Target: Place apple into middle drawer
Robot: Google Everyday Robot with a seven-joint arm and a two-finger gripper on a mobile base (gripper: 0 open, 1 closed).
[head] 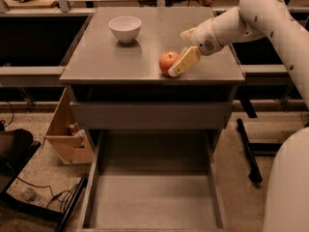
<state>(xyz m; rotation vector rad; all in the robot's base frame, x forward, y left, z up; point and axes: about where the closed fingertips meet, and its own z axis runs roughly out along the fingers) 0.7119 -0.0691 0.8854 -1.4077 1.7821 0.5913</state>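
Observation:
The red-orange apple (167, 62) rests on the grey cabinet top (120, 62), near its front edge and right of centre. My gripper (179, 57) reaches in from the right and is open at the apple's right side. One pale finger (184, 62) lies against the apple's front right; the other is in plain view, farther back and clear of it. The middle drawer (154, 204) is pulled out below, showing a bare grey floor and low side walls.
A white bowl (125, 28) stands at the back left of the cabinet top. A plain grey drawer front (152, 115) sits shut above the open drawer. A cardboard box (67, 134) and cables (43, 197) lie on the floor at the left.

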